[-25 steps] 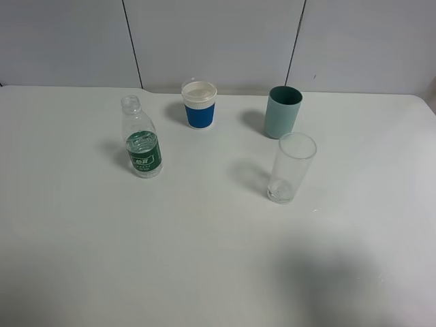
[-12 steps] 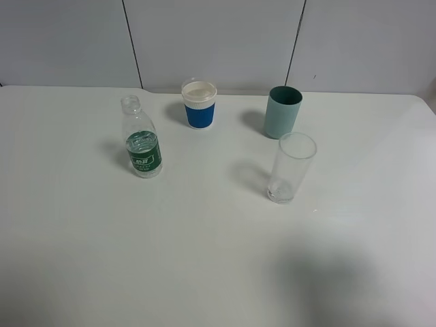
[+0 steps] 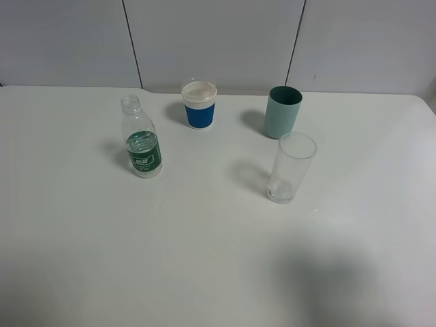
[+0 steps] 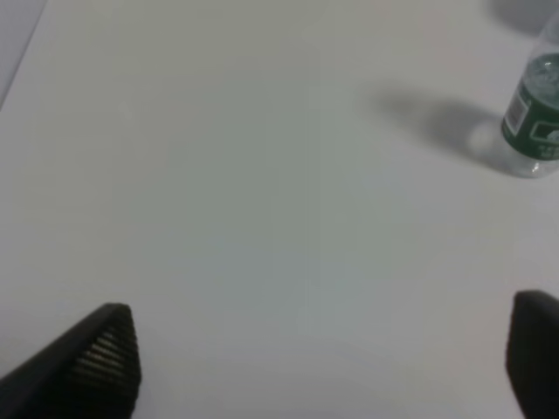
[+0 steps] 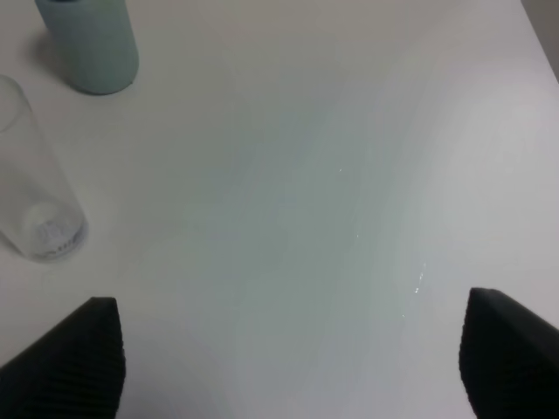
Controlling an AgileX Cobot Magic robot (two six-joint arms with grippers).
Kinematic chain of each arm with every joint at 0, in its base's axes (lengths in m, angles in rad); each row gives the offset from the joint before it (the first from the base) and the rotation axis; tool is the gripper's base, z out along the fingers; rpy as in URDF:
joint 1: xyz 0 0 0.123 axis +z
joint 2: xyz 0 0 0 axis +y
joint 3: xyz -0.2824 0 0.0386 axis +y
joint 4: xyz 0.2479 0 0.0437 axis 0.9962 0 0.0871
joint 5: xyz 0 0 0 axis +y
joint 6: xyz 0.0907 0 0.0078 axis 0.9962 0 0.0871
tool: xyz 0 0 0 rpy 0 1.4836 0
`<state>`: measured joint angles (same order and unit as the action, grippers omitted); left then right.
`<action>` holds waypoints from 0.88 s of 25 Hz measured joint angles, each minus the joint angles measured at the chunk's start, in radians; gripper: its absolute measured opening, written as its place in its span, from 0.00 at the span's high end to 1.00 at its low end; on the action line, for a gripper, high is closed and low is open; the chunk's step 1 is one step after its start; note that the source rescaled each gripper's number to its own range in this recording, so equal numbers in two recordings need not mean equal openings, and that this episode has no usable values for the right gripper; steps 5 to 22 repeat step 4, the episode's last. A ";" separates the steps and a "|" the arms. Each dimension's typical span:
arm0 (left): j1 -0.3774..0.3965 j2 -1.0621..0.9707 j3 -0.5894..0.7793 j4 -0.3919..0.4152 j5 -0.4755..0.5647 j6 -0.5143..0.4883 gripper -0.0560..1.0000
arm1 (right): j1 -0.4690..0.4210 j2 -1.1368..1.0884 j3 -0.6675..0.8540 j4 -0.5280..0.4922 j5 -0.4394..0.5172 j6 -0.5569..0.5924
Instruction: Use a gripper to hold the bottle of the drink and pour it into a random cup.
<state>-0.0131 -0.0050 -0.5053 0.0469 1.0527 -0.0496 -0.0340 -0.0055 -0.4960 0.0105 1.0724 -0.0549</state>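
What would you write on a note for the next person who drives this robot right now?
Left hand: open, empty, over bare table, with the bottle ahead of it and untouched.
Right hand: open, empty, near the tall clear glass and the teal cup.
Things: the bottle stands upright, cap off, at the left of the table, partly full of clear drink. The white cup with the blue band stands upright at the back, between bottle and teal cup.
Done: nothing yet.
Left: grasp the bottle, carry it to a cup, pour.
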 joint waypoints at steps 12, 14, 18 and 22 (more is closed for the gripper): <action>0.000 0.000 0.000 0.000 0.000 0.000 0.34 | 0.000 0.000 0.000 0.000 0.000 0.000; 0.000 0.000 0.000 0.000 0.000 0.000 0.34 | 0.000 0.000 0.000 0.000 0.000 0.000; 0.000 0.000 0.000 0.000 0.000 0.000 0.34 | 0.000 0.000 0.000 0.000 0.000 0.000; 0.000 0.000 0.000 0.000 0.000 0.000 0.34 | 0.000 0.000 0.000 0.000 0.000 0.000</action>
